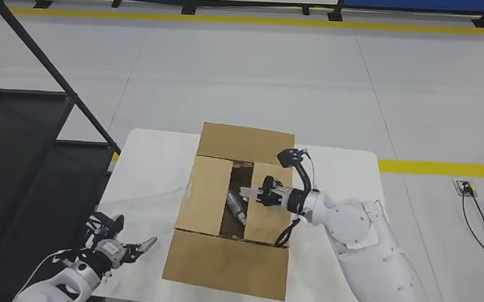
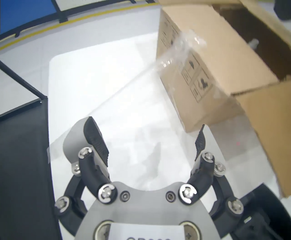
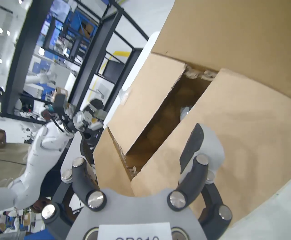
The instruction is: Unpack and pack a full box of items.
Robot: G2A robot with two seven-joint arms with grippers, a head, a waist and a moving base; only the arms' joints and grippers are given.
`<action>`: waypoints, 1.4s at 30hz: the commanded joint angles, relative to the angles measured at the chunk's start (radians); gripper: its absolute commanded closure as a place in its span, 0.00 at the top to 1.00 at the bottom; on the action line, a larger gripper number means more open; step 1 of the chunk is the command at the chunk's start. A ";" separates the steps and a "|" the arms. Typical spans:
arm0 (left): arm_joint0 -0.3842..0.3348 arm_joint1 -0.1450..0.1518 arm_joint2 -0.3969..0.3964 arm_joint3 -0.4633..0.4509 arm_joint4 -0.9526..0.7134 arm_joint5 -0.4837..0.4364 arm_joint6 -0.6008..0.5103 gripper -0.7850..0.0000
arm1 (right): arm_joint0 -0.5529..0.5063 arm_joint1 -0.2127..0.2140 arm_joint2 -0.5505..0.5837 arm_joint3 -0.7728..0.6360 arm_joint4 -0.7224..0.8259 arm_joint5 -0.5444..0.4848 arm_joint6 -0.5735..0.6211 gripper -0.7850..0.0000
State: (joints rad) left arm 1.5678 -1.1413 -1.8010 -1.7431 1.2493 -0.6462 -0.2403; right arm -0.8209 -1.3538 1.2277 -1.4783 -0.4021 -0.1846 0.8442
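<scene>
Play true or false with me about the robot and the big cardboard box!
1. The cardboard box sits on the white table. True.
2. The left pincer is holding a bottle. False: it is open and empty, above the table beside the box.
3. The right pincer is at one of the box's inner flaps. True.
4. The box is shut tight. False: there is a gap between the inner flaps, and an item shows inside.
</scene>
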 commanded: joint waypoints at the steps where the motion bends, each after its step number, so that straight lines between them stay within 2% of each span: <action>1: 0.007 0.006 0.016 0.007 0.081 -0.056 0.032 1.00 | 0.031 0.000 0.026 0.063 0.026 0.005 -0.064 1.00; 9: 0.046 0.021 0.072 -0.011 0.268 -0.184 0.175 1.00 | 0.168 -0.015 0.036 0.337 0.040 0.043 -0.316 1.00; 16: 0.045 0.028 0.100 -0.018 0.260 -0.217 0.233 1.00 | 0.292 -0.045 -0.022 0.599 0.051 0.015 -0.473 1.00; 23: 0.037 0.029 0.095 -0.029 0.115 -0.210 0.219 1.00 | 0.393 -0.070 -0.062 0.787 0.120 -0.078 -0.406 1.00; 29: 0.036 0.029 0.091 -0.066 -0.003 -0.166 0.173 1.00 | 0.428 -0.069 -0.036 0.857 0.202 -0.203 -0.344 1.00; 37: 0.021 0.025 0.095 -0.134 -0.199 -0.031 0.093 1.00 | 0.414 -0.048 0.013 0.821 0.307 -0.336 -0.186 1.00; 42: -0.012 0.019 0.114 -0.179 -0.277 0.123 0.033 1.00 | 0.380 -0.030 0.036 0.727 0.337 -0.355 -0.088 1.00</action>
State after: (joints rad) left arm 1.5641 -1.1205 -1.6951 -1.9112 0.9791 -0.5761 -0.1965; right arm -0.4311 -1.3878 1.2581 -0.7231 -0.0697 -0.5412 0.7358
